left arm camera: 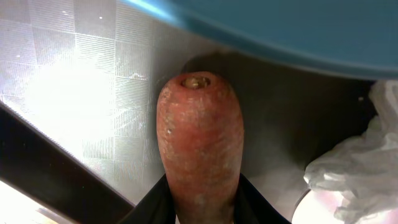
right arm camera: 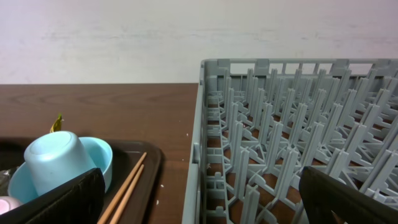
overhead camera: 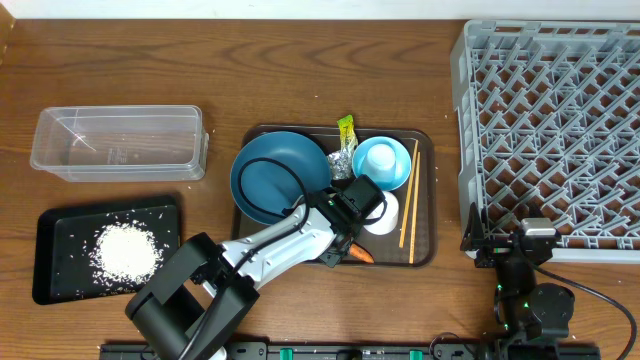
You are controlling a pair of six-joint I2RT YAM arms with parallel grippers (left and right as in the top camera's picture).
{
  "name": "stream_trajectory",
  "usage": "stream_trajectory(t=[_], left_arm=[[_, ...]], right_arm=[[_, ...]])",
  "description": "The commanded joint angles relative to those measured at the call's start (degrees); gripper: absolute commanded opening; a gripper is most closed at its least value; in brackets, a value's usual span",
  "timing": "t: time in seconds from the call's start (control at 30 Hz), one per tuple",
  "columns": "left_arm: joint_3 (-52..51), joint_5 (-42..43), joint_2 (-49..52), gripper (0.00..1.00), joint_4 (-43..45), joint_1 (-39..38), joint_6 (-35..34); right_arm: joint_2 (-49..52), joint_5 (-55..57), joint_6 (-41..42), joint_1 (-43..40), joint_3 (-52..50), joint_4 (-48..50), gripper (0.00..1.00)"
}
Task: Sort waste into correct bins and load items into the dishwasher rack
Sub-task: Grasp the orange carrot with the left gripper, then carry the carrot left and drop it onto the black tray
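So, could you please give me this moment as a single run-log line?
left gripper: shut on carrot | right gripper: open, beside rack | rice: on black tray

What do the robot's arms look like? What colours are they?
The left arm is white with chunky black joints and a looping black cable. The right arm is mostly black, with tiny green lights and flat black fingers.
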Motion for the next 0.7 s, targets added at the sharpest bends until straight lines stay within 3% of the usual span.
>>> stream_trajectory(t=[0.0, 0.47, 0.67], left_arm=[[0.5, 0.7, -1.2, 0.25, -0.4, -0.2, 1.4], [0.5, 0.7, -12.6, 0.24, -3.6, 0.0, 2.9], [0.5, 0.8, -19.4, 0.24, -8.5, 4.0, 6.6]], right_arm=[[-0.4, 0.0, 0.4, 0.0, -0.1, -0.2, 0.99], [-0.4, 0.0, 0.4, 0.0, -0.1, -0.2, 0.99], [-0.4, 0.0, 0.4, 0.0, -0.1, -0.2, 0.99]])
